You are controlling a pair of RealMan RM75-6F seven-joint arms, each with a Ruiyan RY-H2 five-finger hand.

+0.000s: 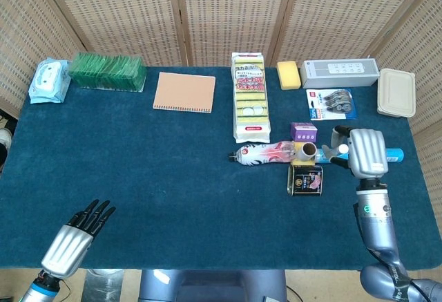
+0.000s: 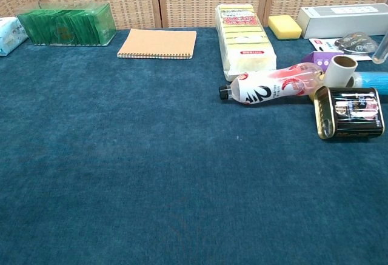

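Note:
My right hand [image 1: 364,151] hovers over the right part of a blue tube [image 1: 336,155] lying across the table. Its back faces the camera, and its fingers [image 1: 337,150] point left toward a tape roll [image 1: 306,151], closed around a clear tube with a white end. The clear tube's end shows at the chest view's right edge. A dark can [image 1: 305,179] lies just in front of the roll. A pink-and-white bottle [image 1: 262,153] lies on its side to the left. My left hand [image 1: 72,236] is low at the table's front left, its fingers stretched out and empty.
A purple box [image 1: 304,133] sits behind the roll. Along the back are a wipes pack [image 1: 48,81], a green box [image 1: 107,71], a notebook [image 1: 184,92], a sponge pack [image 1: 251,97], a yellow sponge [image 1: 289,74], a grey box [image 1: 340,72], a correction-tape pack [image 1: 332,103] and a beige container [image 1: 396,92].

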